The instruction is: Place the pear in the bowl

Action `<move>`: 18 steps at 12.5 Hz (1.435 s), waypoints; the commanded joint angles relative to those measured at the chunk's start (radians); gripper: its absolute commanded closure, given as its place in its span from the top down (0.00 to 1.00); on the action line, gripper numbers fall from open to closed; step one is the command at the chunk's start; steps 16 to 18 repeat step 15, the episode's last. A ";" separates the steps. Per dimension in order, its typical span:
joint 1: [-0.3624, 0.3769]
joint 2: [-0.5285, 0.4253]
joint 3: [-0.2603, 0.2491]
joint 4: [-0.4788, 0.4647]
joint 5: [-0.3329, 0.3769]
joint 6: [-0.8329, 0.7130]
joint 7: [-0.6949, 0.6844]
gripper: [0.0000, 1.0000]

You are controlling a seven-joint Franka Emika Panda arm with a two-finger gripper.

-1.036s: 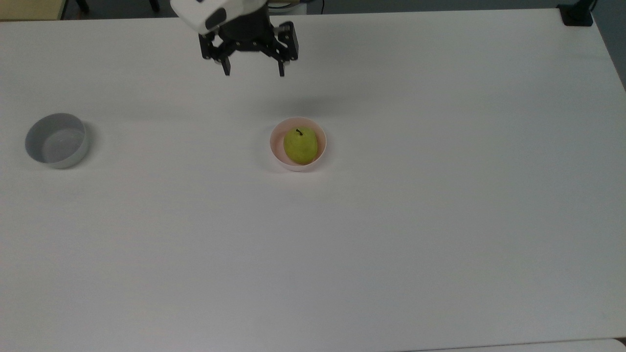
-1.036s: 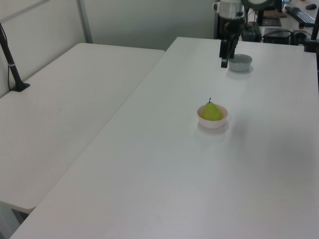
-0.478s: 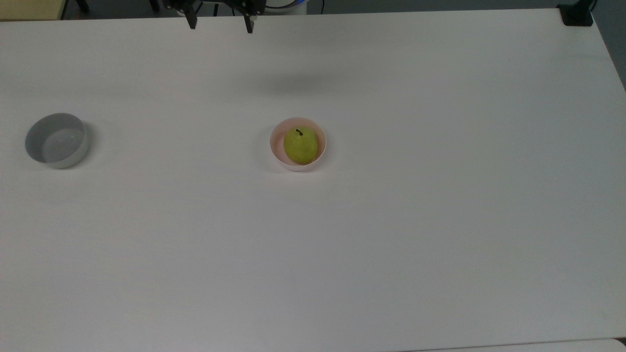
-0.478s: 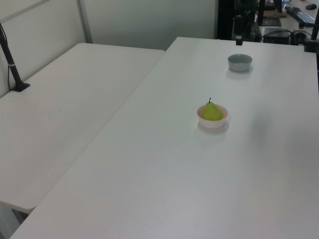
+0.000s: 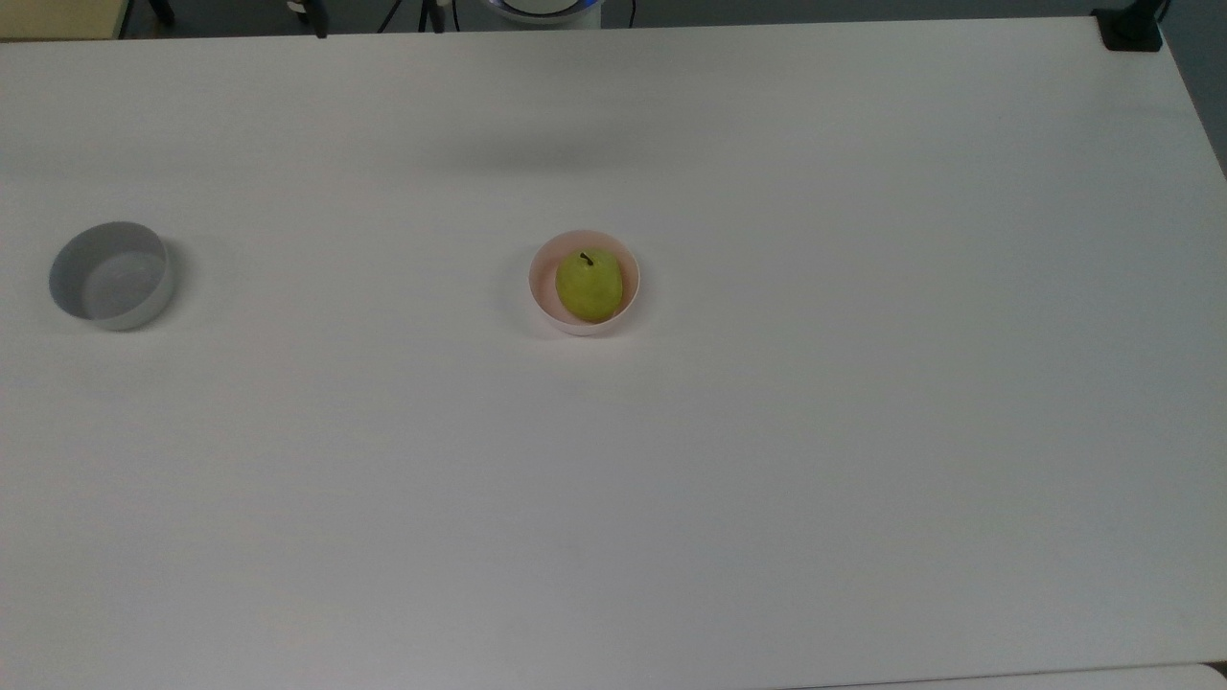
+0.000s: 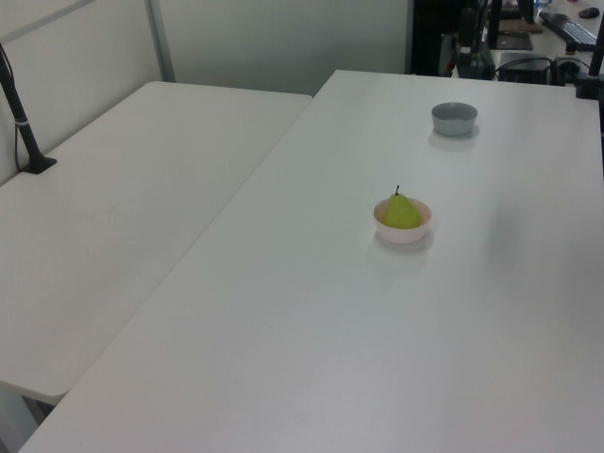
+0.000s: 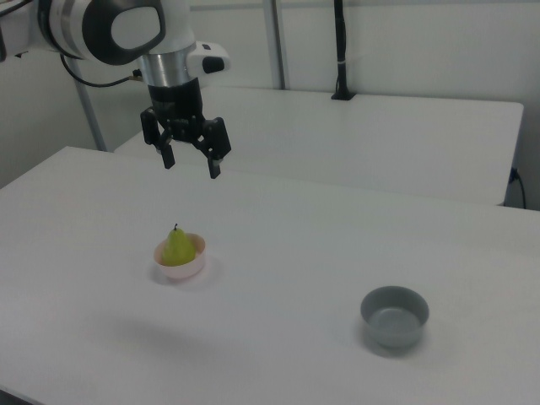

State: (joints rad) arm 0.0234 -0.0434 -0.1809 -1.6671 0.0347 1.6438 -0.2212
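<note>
Pear (image 7: pixel 176 246) upright in bowl (image 7: pixel 187 268), stem up.

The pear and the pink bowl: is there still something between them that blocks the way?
Nothing visible does. The pear already sits inside the pink bowl, stem up. The gripper hangs open above the table, apart from both. The grey bowl stands well aside.

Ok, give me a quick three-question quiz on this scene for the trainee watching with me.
1. True or false: the pear rests inside the pink bowl.
2. In the right view, the gripper is: A) shut on the pear, B) open and raised above the table, C) inside the grey bowl.
3. What does the grey bowl hold?

Key: 1 true. 2 B. 3 Nothing; it is empty.
</note>
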 commanded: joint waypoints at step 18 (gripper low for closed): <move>0.010 -0.003 -0.008 0.006 0.011 0.051 0.016 1.00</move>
